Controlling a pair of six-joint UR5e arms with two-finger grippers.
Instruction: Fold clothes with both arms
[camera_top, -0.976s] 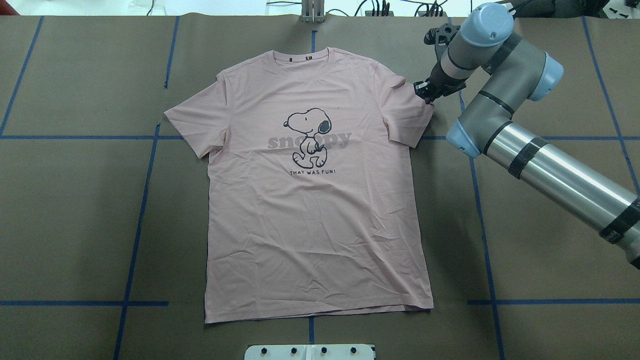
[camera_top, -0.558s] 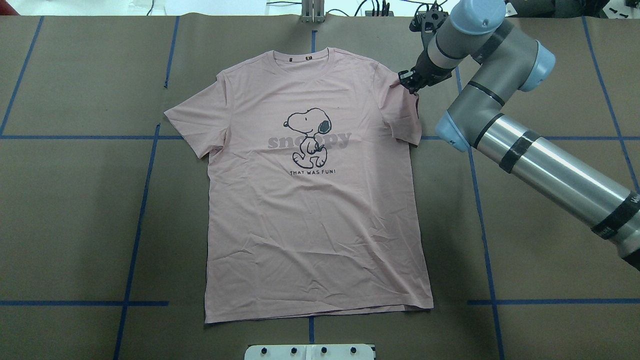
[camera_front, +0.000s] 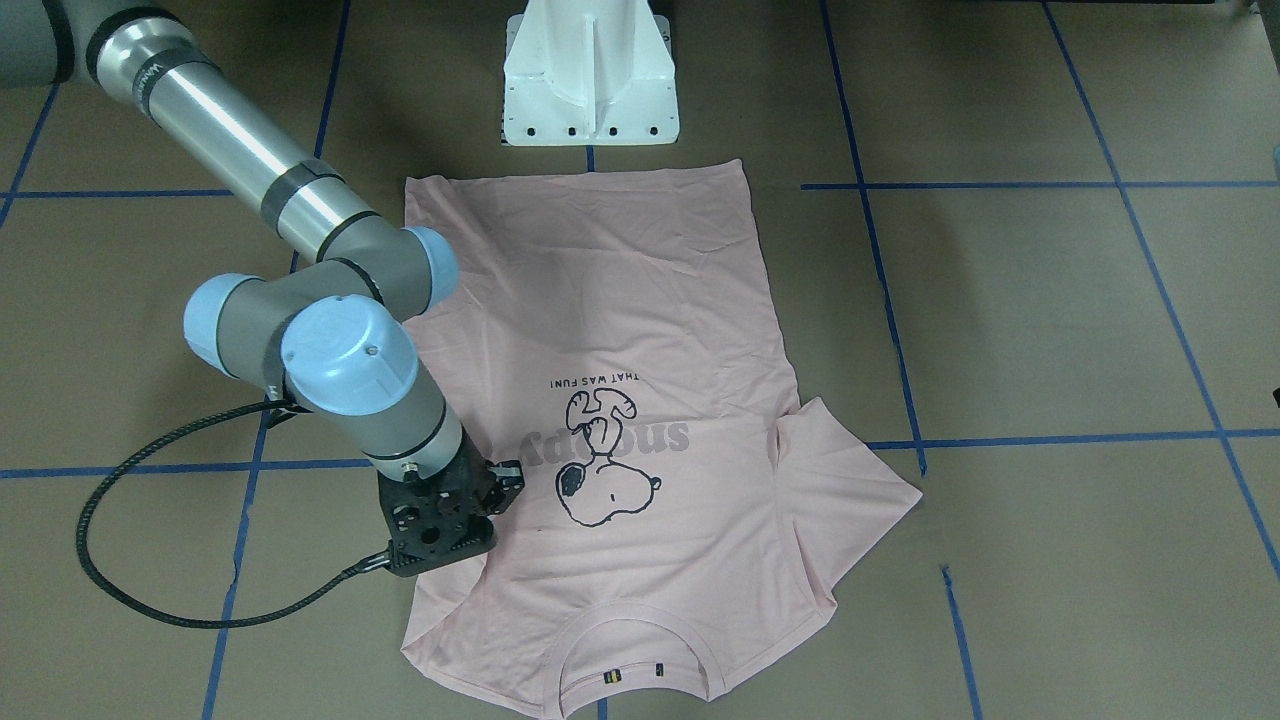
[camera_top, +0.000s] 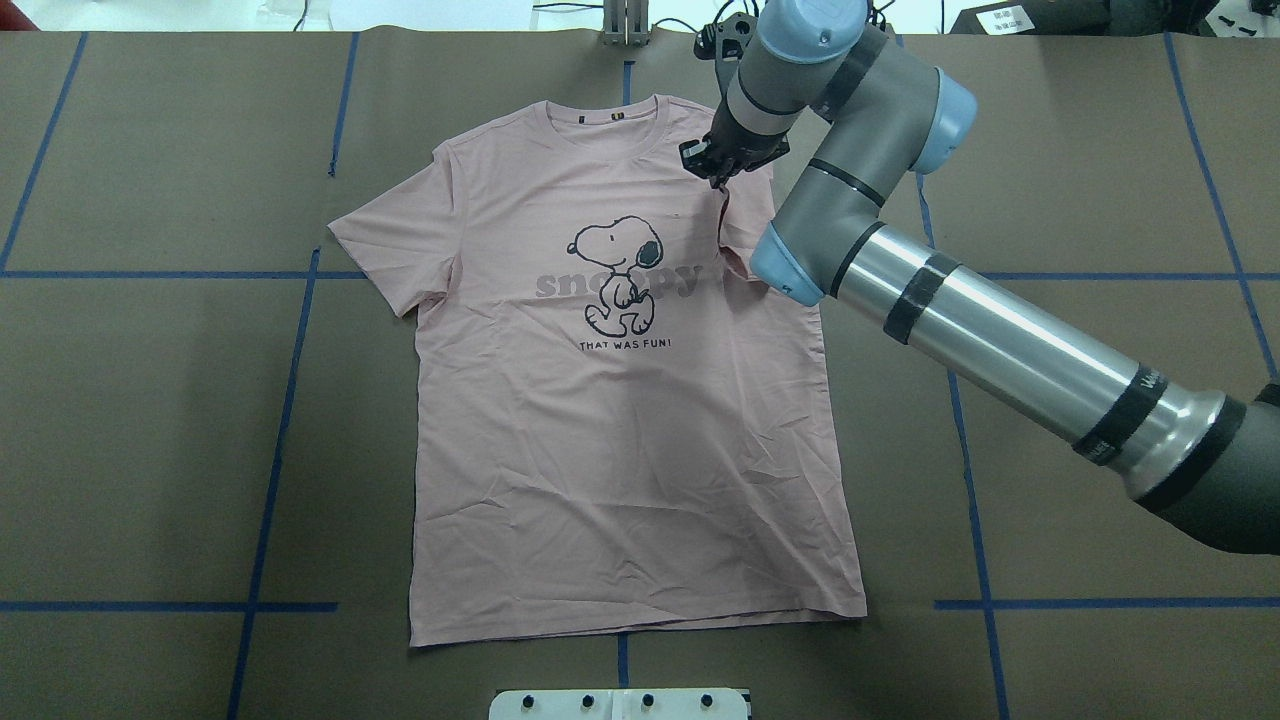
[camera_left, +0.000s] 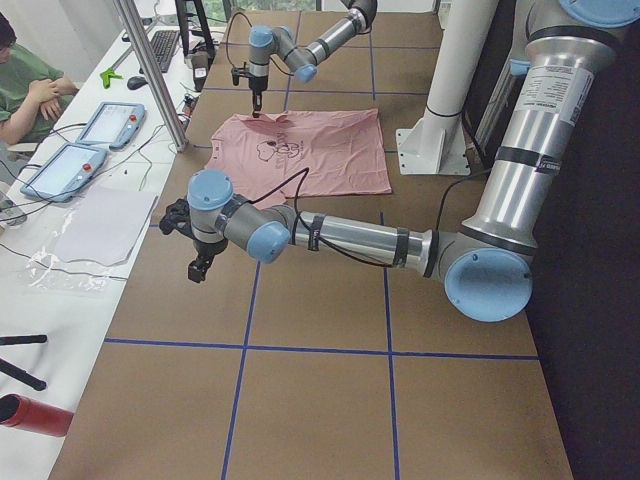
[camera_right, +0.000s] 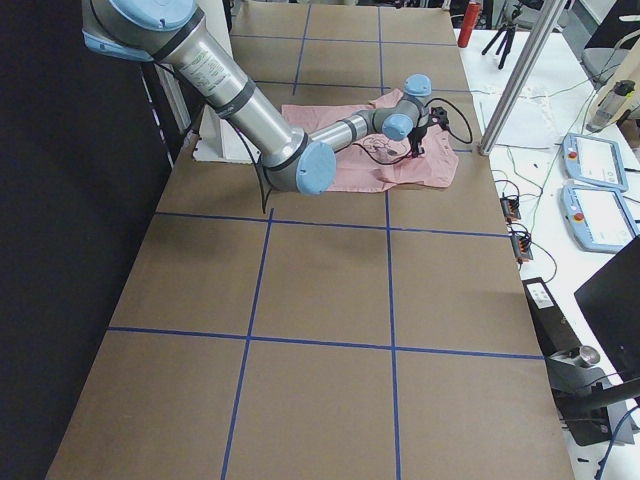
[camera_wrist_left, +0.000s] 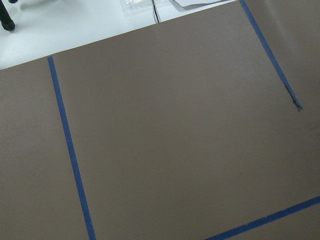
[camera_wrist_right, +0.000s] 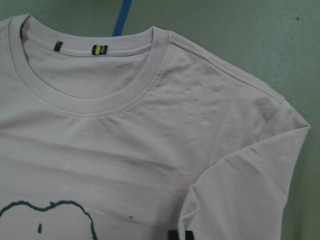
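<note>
The pale pink Snoopy T-shirt (camera_top: 620, 450) lies flat, print up, collar (camera_top: 605, 115) at the far edge. My right gripper (camera_top: 715, 168) is shut on the shirt's right sleeve (camera_top: 745, 225) and holds it lifted over the shoulder, folded inward toward the chest. The front view shows the same gripper (camera_front: 503, 480) beside the print. In the right wrist view the sleeve (camera_wrist_right: 240, 185) lies doubled over the shirt body. The other sleeve (camera_top: 385, 240) lies spread out. My left gripper (camera_left: 197, 268) hangs over bare table far from the shirt; I cannot tell whether it is open or shut.
Brown paper with blue tape lines (camera_top: 290, 350) covers the table. The white pedestal base (camera_front: 590, 80) stands at the shirt's hem. A black cable (camera_front: 120, 590) loops beside the right wrist. A side table with tablets (camera_left: 105, 122), a seated person (camera_left: 25, 85) and a metal post (camera_left: 150, 70) border the far edge.
My right gripper has moved left from the sleeve's outer edge to over the shoulder, carrying the sleeve inward across the shirt. The shirt body has not shifted.
</note>
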